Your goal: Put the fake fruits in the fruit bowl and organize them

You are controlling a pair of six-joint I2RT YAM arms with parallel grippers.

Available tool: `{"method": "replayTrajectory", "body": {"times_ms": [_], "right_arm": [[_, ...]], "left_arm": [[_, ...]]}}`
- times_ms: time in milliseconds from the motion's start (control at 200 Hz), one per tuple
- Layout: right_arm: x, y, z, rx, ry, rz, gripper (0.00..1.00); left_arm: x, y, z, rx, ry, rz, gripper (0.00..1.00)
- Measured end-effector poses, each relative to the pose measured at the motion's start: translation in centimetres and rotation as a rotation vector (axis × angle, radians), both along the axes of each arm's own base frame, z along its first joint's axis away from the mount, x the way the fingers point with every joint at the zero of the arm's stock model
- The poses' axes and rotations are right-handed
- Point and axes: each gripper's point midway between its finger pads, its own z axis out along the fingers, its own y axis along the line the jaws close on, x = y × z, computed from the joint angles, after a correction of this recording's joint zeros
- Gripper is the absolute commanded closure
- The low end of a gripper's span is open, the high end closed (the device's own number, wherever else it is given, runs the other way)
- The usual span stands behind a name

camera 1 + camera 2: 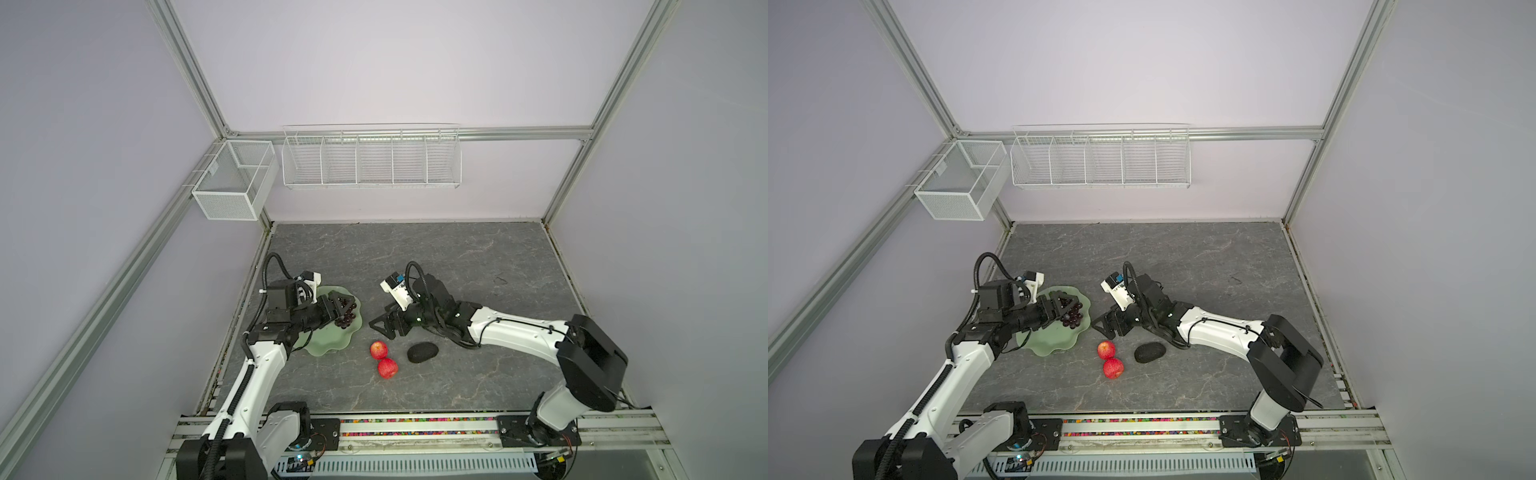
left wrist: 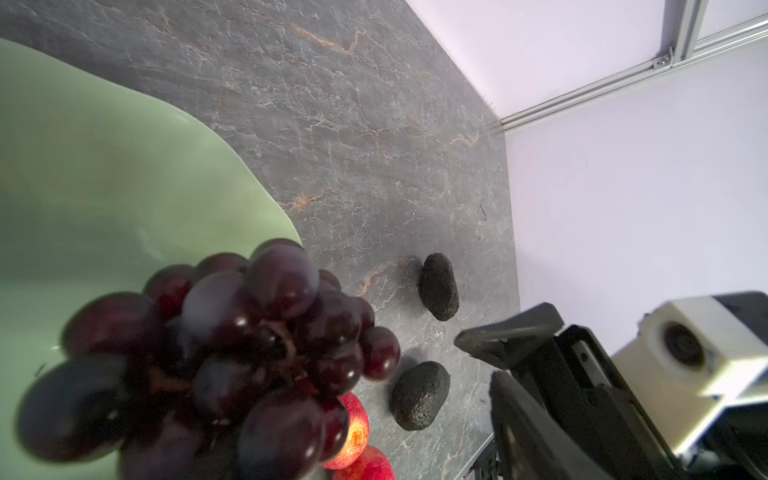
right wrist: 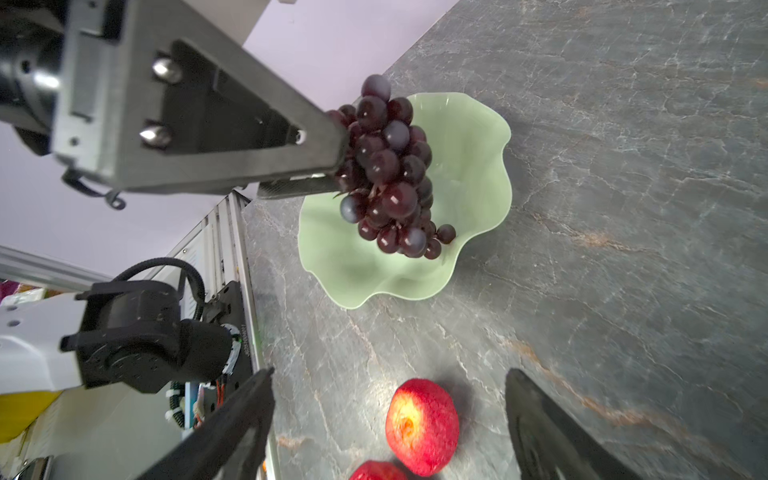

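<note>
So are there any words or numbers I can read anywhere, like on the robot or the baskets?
No text can be read in any view.
The left arm's black joint bears tiny print: too blurred to read.
The small tag on the mesh basket: too small to read.
The bunch of grapes and the fruit bowl carry no writing.

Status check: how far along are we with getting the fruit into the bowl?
Done: nothing sits released in the fruit bowl yet. In hand: the left gripper appears to hold the grape bunch over the bowl. Left: both apples and both avocados lie on the table; the right gripper is open near the apples, holding nothing.
</note>
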Motion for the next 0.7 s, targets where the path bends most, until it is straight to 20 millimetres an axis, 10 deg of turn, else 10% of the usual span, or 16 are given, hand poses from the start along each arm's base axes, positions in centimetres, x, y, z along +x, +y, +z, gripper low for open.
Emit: {"method": "replayTrajectory", "body": {"times_ms": [435,700], "right_arm": [[2.9,5.6,0.7,0.112,0.025,0.027,0.0],[2.7,8.2,0.8,0.153,0.066,0.093,0.4]], "left_arm": [[-0.9,-0.6,2.3,-0.061,-0.052,-0.017,0.27],[-1.2,-0.7,3.4,-0.083,-0.08,-0.013,0.27]]}}
